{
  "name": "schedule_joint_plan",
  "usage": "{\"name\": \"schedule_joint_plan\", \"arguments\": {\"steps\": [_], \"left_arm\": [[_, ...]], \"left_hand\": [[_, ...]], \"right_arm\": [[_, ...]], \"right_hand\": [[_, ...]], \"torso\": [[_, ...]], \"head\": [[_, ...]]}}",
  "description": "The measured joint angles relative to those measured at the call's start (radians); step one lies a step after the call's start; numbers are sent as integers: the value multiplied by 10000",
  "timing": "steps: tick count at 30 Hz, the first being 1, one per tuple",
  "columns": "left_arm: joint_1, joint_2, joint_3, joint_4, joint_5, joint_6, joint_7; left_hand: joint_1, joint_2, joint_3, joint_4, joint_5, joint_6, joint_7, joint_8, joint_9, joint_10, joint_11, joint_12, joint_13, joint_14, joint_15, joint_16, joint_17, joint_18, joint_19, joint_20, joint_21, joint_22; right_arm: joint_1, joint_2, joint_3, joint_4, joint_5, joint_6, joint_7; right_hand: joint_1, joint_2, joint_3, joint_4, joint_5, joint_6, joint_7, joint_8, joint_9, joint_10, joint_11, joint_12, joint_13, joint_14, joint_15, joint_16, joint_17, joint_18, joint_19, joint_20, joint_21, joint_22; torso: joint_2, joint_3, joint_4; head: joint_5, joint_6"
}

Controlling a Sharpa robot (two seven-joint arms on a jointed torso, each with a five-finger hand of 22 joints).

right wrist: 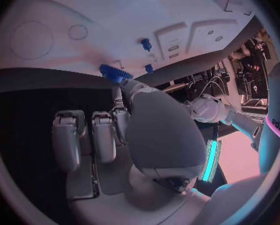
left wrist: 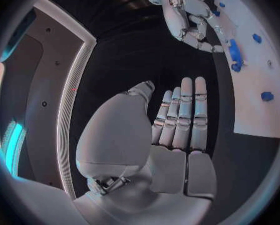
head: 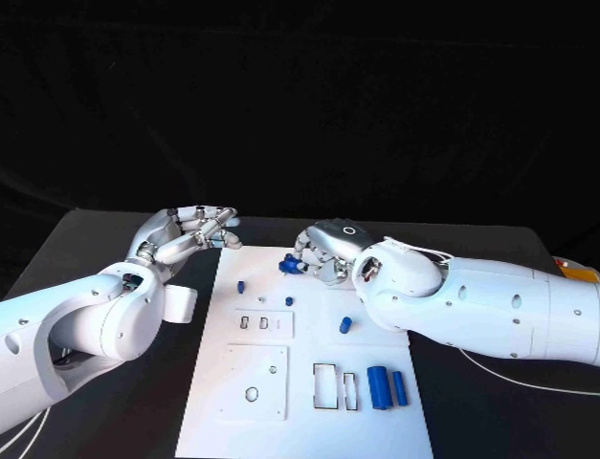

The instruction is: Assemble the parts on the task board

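We log: task board [head: 265, 421], white plate with cut-outs, on black worktop [head: 93, 239]. Right robot hand [head: 324, 251] pinches toothed blue part [head: 289, 264]; left robot hand [head: 189, 232] beside, fingers spread, holding nothing.

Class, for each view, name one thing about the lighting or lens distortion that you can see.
Head view: bright task board against a dark backdrop, edges straight. Left wrist view: fisheye circle; the left hand looms large. Right wrist view: pinkish light on the board, its edge bends.
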Motion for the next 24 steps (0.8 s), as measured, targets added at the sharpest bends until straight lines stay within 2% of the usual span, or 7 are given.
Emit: {"name": "schedule_joint_plan", "arguments": {"steps": [3, 13, 24], "left_arm": [[0, 9, 0, 0, 0, 0, -2], [0, 30, 0, 0, 0, 1, -7], [0, 27, 0, -10, 0, 1, -12]], "left_hand": [[0, 0, 0, 0, 0, 0, 0, 0, 0, 0, 0, 0, 0, 0, 0, 0, 6, 0, 0, 0, -1, 3], [0, 0, 0, 0, 0, 0, 0, 0, 0, 0, 0, 0, 0, 0, 0, 0, 6, 0, 0, 0, -2, 2], [0, 0, 29, -29, 0, 0, 0, 0, 1, 0, 0, 0, 0, 0, 0, 0, 21, 1, -37, -37, -3, 1]], "right_arm": [[-69, 204, -22, -147, -53, 1, -47], [-231, 781, -54, -842, -145, 44, -142], [-292, 698, -64, -875, -171, 69, -150]], "right_hand": [[-37, -42, 0, 0, -32, 0, 0, 0, 119, 0, 0, 0, 0, 0, 0, 0, 0, 1, 0, 0, -1, 0], [0, -80, 0, 0, -72, 0, 0, 0, 122, -1, 0, 0, 0, 0, 1, 0, -1, 1, 0, 1, -6, -2], [-51, -132, 26, -27, -110, -38, 39, -39, 122, -1, 1, -1, 0, 0, 1, -1, -1, 2, 0, 1, -6, -3]], "torso": [[3, 0, 7], [4, 6, 6], [5, 18, -30]], "head": [[19, -14], [75, -23], [133, -27]]}}
